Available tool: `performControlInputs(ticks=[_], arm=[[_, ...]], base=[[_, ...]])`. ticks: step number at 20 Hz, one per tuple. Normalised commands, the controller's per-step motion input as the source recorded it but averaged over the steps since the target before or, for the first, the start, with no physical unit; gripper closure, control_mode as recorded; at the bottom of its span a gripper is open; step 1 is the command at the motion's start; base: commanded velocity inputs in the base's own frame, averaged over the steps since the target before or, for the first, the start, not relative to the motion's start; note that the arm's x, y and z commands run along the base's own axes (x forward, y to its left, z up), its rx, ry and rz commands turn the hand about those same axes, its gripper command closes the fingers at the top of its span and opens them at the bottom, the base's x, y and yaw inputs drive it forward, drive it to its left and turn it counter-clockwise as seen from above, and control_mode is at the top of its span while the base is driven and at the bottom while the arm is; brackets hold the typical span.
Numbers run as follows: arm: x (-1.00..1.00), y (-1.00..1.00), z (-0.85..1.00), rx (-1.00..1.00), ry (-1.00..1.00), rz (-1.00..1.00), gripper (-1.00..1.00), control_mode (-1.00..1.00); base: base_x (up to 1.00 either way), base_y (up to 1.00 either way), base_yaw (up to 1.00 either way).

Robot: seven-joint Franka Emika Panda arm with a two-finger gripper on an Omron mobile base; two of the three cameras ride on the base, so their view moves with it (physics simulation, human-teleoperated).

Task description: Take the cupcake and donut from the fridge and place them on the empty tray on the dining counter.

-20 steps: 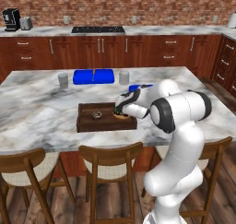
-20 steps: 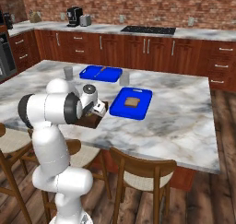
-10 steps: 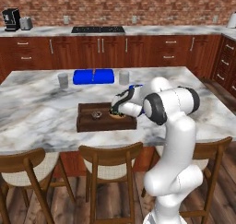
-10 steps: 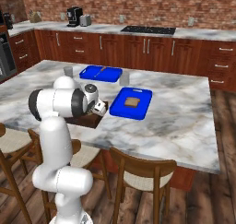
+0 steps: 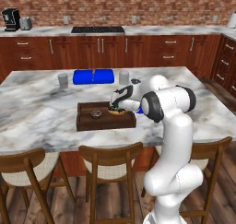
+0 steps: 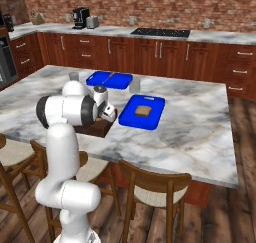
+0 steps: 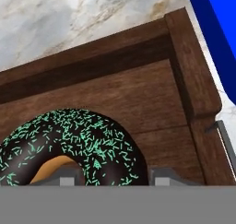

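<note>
Arm swung lower over tray (image 5: 87,123), gripper (image 5: 116,109) narrowly closed around donut (image 7: 73,147) near rim corner.

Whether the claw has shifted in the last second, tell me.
Yes, slightly: in the left base view the claw has edged left, farther over the tray's right end.
</note>
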Motion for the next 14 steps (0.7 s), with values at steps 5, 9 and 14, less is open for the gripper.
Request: performControlInputs(ticks=[5,9,14], arm=[[-0.46,0.00,0.18,0.00,-0.16,0.00,-1.00,-1.00],[-0.55,0.00,0.07,0.00,-0.08,0.00,-1.00,-1.00],[-0.63,-0.21,0.90,0.09,-0.16,0.00,-1.00,-1.00]], base=[[0.00,0.00,0.00],[0.00,0.00,0.00],[0.00,0.00,0.00]])
